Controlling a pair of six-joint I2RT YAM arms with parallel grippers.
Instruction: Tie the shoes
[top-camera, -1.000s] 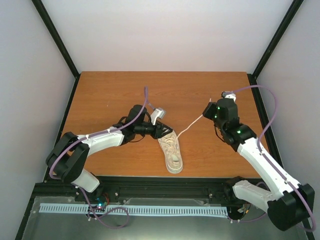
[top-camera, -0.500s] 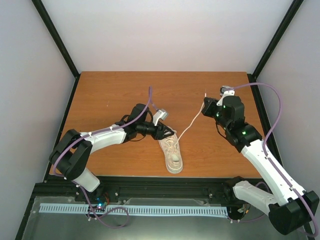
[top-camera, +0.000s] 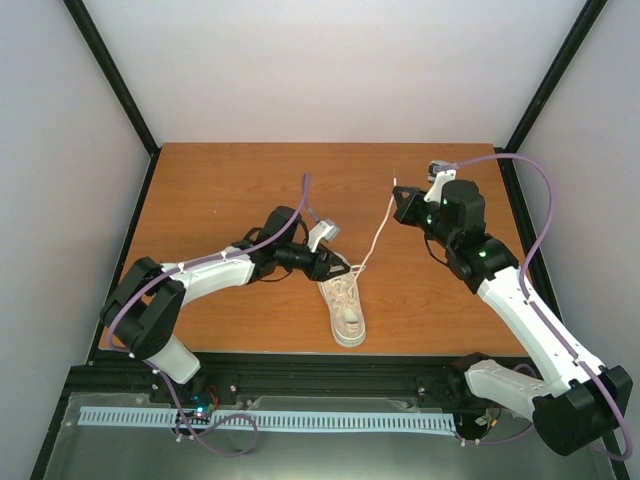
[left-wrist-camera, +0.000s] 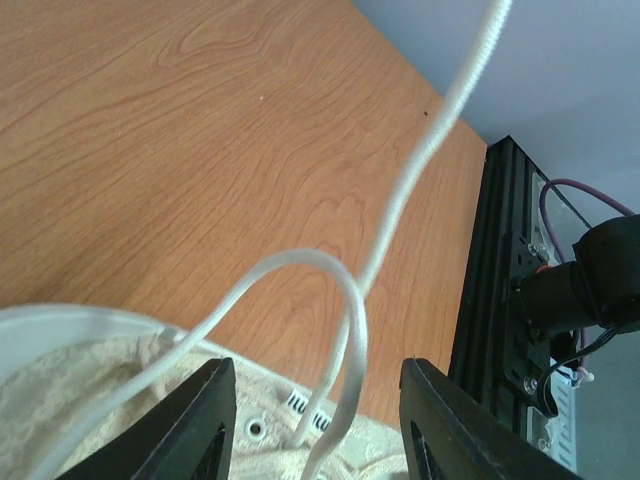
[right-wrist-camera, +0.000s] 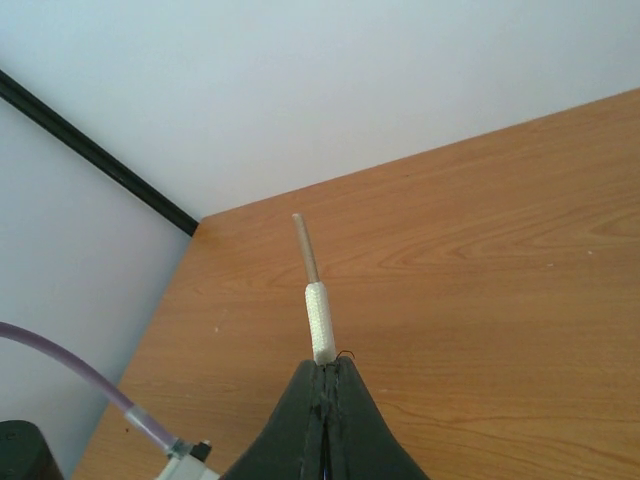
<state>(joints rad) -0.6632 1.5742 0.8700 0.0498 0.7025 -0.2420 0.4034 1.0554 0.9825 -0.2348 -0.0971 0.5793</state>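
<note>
The right end effector (right-wrist-camera: 325, 372) is closed on the tip of one white lace (right-wrist-camera: 320, 318), so that only the short end with its bare aglet (right-wrist-camera: 305, 245) stands out beyond the pinched jaws. It is raised over the far right part of the desk (top-camera: 220, 190). From it the lace runs as a nearly straight line down and left to the sneaker (top-camera: 345, 305). I judge this grip is meant to keep the strand taut and away from the shoe, so the other arm has space to work.

The left end effector (left-wrist-camera: 315, 375) is open and sits low at the laced front of the sneaker. A lace loop (left-wrist-camera: 300, 265) rises between its two spread fingers (left-wrist-camera: 205, 420). Whether the fingers touch the loop I cannot tell. It seems placed there to take this loop for the knot.

The cream sneaker lies on the near middle of the desk, heel toward the arm bases, not yet tied.

No box or tray is visible. The only hollow thing is the sneaker, and its opening seems to hold nothing.
</note>
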